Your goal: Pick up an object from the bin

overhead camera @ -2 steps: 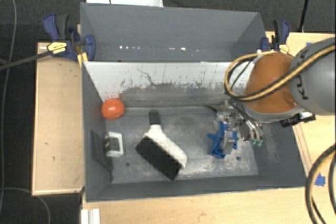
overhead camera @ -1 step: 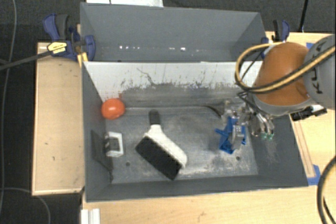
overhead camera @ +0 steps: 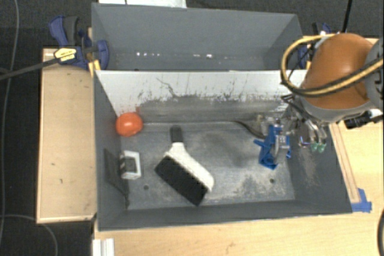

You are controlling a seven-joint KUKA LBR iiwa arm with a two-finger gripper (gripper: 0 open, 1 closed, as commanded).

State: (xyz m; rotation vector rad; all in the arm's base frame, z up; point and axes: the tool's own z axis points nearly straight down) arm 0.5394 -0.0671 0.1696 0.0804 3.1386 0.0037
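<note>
From the camera view I have the gripper [overhead camera: 281, 139] low over the right part of the grey metal bin [overhead camera: 198, 39], hanging under the arm's rounded orange cover [overhead camera: 336, 78]. Right at it is a narrow blue plastic piece [overhead camera: 269, 150]. The piece's upper end goes up into the gripper's metal parts and its lower end is close to the floor.

The long axis of the narrow blue plastic piece runs almost straight from the bin's far wall towards the near wall, leaning slightly left at the near end. A short blue arm sticks out to the left about halfway along. I cannot tell from here whether the gripper is spread or pressed together, nor whether it pinches the piece.

Well apart, in the middle of the floor, lies a black-bristled brush with a white back [overhead camera: 191, 169]. Its length slants from far-left to near-right. An orange round ball [overhead camera: 129, 124] sits in the far-left corner of the floor. A small white and black object [overhead camera: 129, 165] rests by the left wall, near the brush.
</note>
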